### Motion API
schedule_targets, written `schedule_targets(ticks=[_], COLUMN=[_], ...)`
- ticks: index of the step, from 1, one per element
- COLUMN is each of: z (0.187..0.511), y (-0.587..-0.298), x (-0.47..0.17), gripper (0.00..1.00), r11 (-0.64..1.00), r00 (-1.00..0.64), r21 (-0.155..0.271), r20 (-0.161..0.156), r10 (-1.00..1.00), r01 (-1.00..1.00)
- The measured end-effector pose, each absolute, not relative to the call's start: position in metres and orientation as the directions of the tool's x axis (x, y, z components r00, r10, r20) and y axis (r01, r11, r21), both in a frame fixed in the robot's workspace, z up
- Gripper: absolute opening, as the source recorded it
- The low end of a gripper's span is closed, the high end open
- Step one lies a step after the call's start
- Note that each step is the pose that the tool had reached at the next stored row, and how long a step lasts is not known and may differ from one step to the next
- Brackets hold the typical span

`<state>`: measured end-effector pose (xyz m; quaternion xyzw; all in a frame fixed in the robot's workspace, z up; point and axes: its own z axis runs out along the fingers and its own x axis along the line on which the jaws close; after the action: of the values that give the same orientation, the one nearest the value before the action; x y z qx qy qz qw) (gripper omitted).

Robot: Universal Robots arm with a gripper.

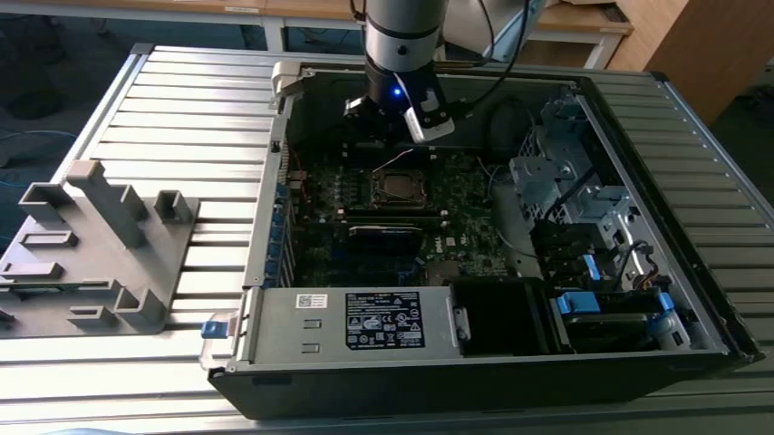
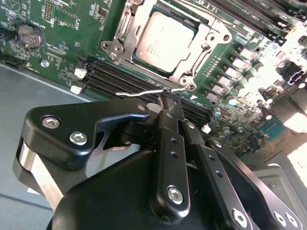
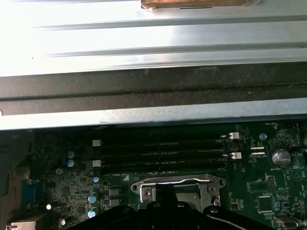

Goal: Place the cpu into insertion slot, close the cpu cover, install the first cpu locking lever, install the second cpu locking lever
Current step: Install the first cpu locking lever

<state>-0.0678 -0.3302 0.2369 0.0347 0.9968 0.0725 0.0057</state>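
Observation:
The cpu [image 2: 165, 36] lies flat in its socket on the green motherboard, its dull silver top showing. The silvery cpu cover [image 2: 122, 38] is folded down around it, framing the chip through its square opening. A thin wire cpu locking lever [image 2: 136, 93] runs along the socket's edge next to the memory slots. My gripper [image 2: 169, 97] is shut on nothing near the end of that lever, black fingertips pressed together. In the exterior view the gripper [image 1: 384, 143] hangs just behind the socket [image 1: 400, 188] inside the open computer case. The first wrist view has the cover [image 3: 177, 184] with the gripper [image 3: 167, 191] at it.
Black memory slots [image 2: 120, 79] lie right beside the lever. A coin battery [image 2: 29, 34] sits further along the board. The case wall [image 3: 153, 91] rises close behind. A power supply [image 1: 362, 322] and drive bays [image 1: 568, 190] fill the case's front and the exterior view's right; a grey fixture [image 1: 91, 254] stands outside.

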Motion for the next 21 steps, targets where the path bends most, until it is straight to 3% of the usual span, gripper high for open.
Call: schedule_targets(ticks=[8,14,21], z=[0.235,0.234,0.229], y=[-0.330,-0.330,-0.330], x=[-0.058,-0.058,-0.056], gripper=[0.11,0.11,0.11], r11=[0.987,0.981,0.980], r00=[-0.998,-0.998,-0.998], r21=[0.145,0.181,0.186], r20=[-0.006,-0.004,-0.006], r10=[0.070,0.069,0.068], r01=[0.068,0.067,0.065])
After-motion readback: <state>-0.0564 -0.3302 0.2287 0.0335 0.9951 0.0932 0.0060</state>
